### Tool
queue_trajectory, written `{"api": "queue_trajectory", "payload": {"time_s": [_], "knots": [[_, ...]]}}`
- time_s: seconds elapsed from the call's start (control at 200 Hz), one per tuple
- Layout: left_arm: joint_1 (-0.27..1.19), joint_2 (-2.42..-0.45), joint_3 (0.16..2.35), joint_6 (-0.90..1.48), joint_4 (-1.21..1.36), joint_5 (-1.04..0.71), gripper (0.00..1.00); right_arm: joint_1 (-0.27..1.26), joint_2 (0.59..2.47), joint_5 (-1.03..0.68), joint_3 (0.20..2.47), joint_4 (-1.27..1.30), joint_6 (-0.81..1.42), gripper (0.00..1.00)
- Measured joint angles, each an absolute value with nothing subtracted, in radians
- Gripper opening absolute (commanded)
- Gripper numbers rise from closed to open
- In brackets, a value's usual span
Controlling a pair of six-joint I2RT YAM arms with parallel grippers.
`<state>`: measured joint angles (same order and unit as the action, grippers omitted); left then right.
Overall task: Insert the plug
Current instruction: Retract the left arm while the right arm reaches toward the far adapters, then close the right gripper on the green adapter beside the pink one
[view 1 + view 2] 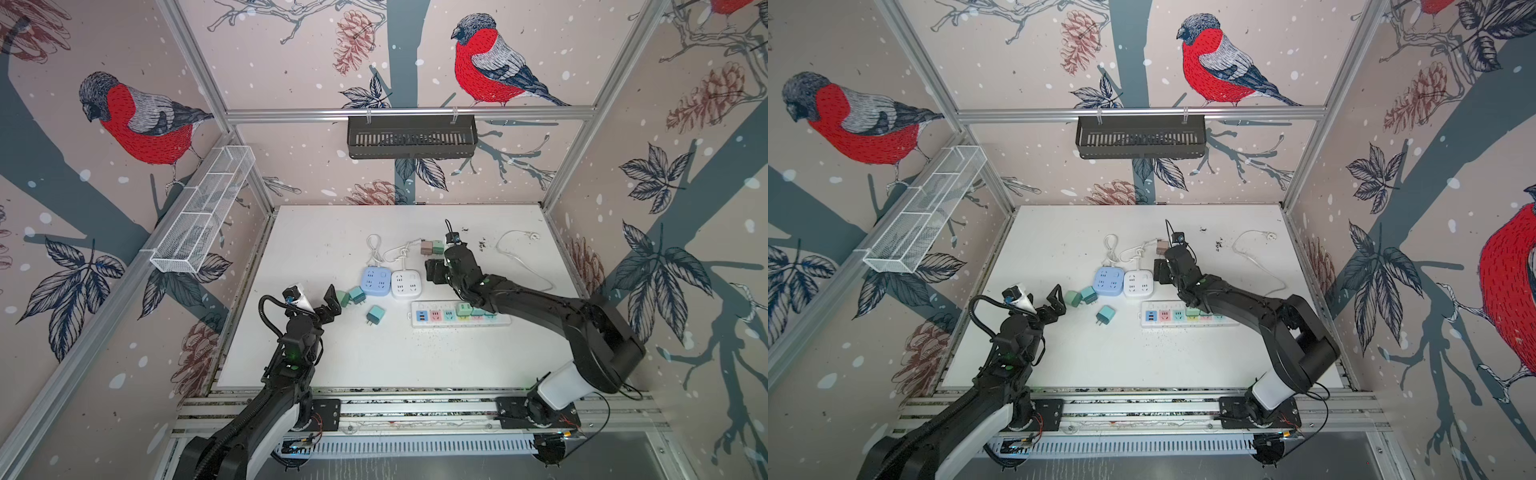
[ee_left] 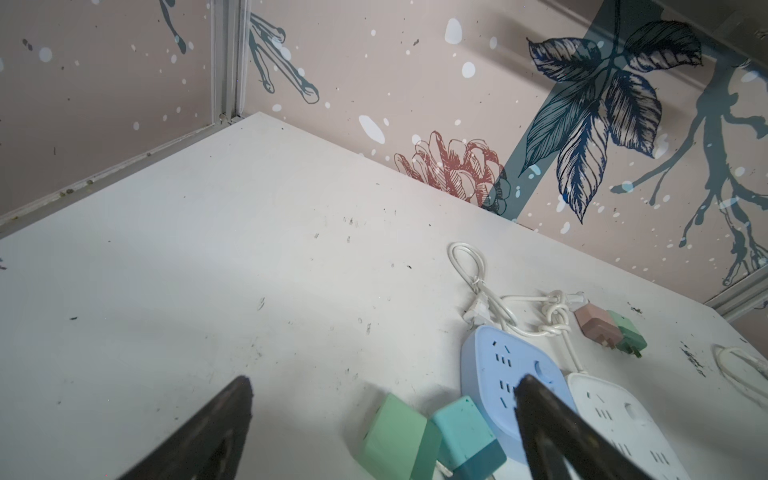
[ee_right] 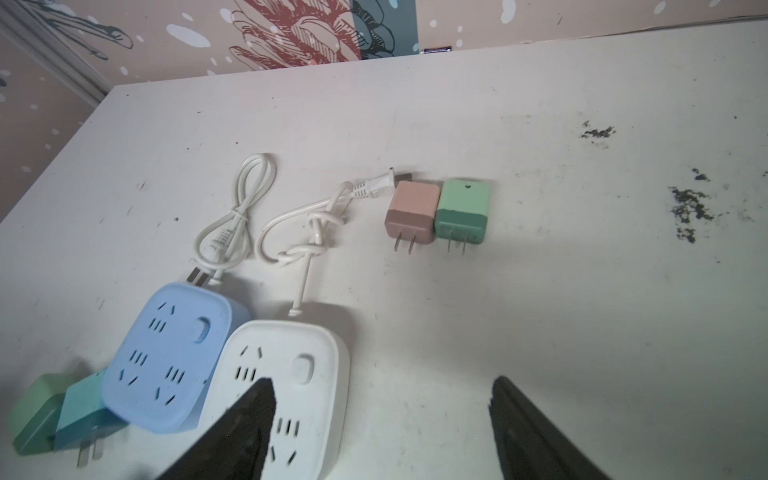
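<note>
White, scuffed surface (image 1: 332, 357) seen from above, with two black robot arms reaching in from its 6 o'clock edge. We see loose wall plugs lying in three spots.

- **Far group:** a dusty-pink block plug (image 3: 411, 212) and a sea-green block plug (image 3: 461, 212) lie flat and touching, side by side, toward the far edge.
- **Left group:** a mint-green block plug (image 1: 343, 297) and a teal block plug (image 1: 357, 294) sit together left of centre.
- **Single plug:** a second teal block plug (image 1: 376, 314) lies alone at their 5 o'clock.

A long white power strip with pastel sockets (image 1: 420, 318) lies nearer the front. A pale-green seated plug (image 1: 463, 308) and at least one other are already in it.

The right jaws stand apart and empty. They are just beside a white square socket cube (image 1: 406, 284), at its 3 o'clock. That cube touches a pale-blue square socket cube (image 1: 375, 281).

From the right jaws, the pink and sea-green pair lies at 12 o'clock, near but apart. Their long axes run 12 to 6, with the prongs pointing back at the jaws.

The left jaws are spread wide and hold nothing. The mint plug sits just beside them at 3 o'clock.

We judge the right arm nearer the far pair and the left arm nearer the mint and teal pair. We cannot tell which plug is meant. For the right arm, a straight reach toward 12 o'clock would bring the jaws along the plug bodies, so they could close across the short width.
</note>
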<state>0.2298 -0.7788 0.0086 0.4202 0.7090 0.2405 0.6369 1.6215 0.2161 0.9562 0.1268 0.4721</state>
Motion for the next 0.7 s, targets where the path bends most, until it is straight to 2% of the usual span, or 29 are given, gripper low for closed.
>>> {"api": "queue_trajectory", "payload": {"time_s": [0.295, 0.7], "knots": [[0.23, -0.819, 0.015, 0.42, 0.759, 0.236, 0.97, 0.502, 1.895, 0.209, 1.261, -0.017, 0.463, 0.65], [0.23, -0.842, 0.015, 0.419, 0.78, 0.23, 0.98, 0.457, 2.159, 0.207, 1.594, -0.194, 0.412, 0.6]]}}
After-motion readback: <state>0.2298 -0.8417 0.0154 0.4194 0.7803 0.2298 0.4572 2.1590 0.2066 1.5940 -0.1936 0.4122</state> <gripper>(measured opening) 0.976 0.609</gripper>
